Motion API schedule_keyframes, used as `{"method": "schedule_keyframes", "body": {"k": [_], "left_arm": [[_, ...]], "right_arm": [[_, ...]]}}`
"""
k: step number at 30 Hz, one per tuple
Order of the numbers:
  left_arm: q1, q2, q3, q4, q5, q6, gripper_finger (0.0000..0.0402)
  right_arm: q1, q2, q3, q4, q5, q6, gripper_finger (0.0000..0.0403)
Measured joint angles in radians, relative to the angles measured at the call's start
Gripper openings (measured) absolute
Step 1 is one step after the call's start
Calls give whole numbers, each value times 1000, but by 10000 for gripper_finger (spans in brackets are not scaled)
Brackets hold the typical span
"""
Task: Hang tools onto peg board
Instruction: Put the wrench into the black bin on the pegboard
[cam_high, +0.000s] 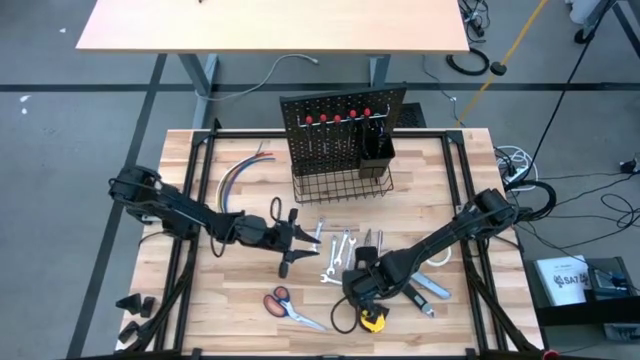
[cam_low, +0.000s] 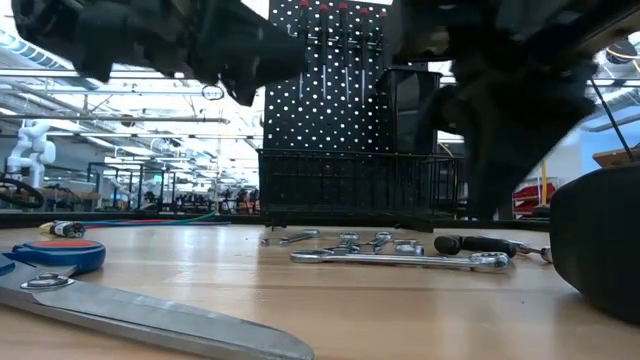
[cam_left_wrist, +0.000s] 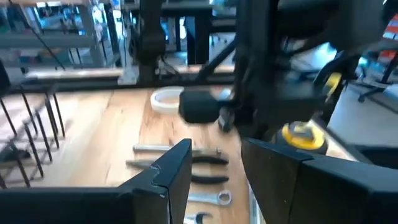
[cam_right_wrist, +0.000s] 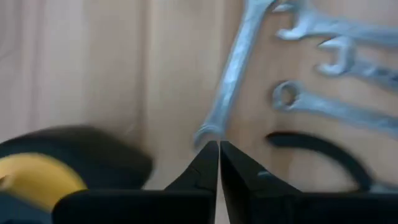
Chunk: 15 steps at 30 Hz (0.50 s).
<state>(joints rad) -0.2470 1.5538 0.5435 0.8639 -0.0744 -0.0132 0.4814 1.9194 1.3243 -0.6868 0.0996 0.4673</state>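
The table (cam_high: 210, 300) is light wood planking in a black frame, standing on grey floor; a second, bare wooden table (cam_high: 270, 25) stands beyond it at 12 o'clock, and cables trail on the floor at 3 o'clock. In the low view a wide hall with ceiling lights and racks runs behind the table. The peg board (cam_high: 340, 125) stands upright at 12 o'clock of the table, with red-handled screwdrivers (cam_high: 338, 118) along its top row, a wire basket (cam_high: 340, 185) at its foot and a black cup (cam_high: 377, 150) on its right side. Coloured wires (cam_high: 238, 172) lie at 10 o'clock. Silver wrenches (cam_high: 338, 250) lie loose at the centre, scissors (cam_high: 285, 305) at 7 o'clock, a yellow tape measure (cam_high: 373, 320) at 5 o'clock near the front edge, a white tape roll (cam_left_wrist: 166, 99) toward 4 o'clock. The right gripper (cam_right_wrist: 218, 152) sits low at the centre-front, its fingers pressed together with nothing between them, tips just beside the end of a wrench (cam_right_wrist: 230, 74), the tape measure close on one side. The left gripper (cam_high: 300, 245) hangs over the board's left-centre, partly open and empty, just left of the wrenches. Bare planks lie open along the left edge and in the back-right corner; the centre-front is crowded by tools and both arms.
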Motion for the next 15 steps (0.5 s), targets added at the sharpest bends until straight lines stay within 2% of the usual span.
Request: {"method": "schedule_keyframes", "body": {"k": [3, 8, 15], "left_arm": [[5, 67, 21, -1, 0, 16, 148], [20, 140, 66, -1, 31, 18, 148], [23, 159, 82, -2, 73, 18, 148]], "right_arm": [[11, 0, 0, 5, -50, 9, 2], [20, 0, 0, 19, -28, 1, 1], [18, 0, 0, 32, -21, -7, 0]]}}
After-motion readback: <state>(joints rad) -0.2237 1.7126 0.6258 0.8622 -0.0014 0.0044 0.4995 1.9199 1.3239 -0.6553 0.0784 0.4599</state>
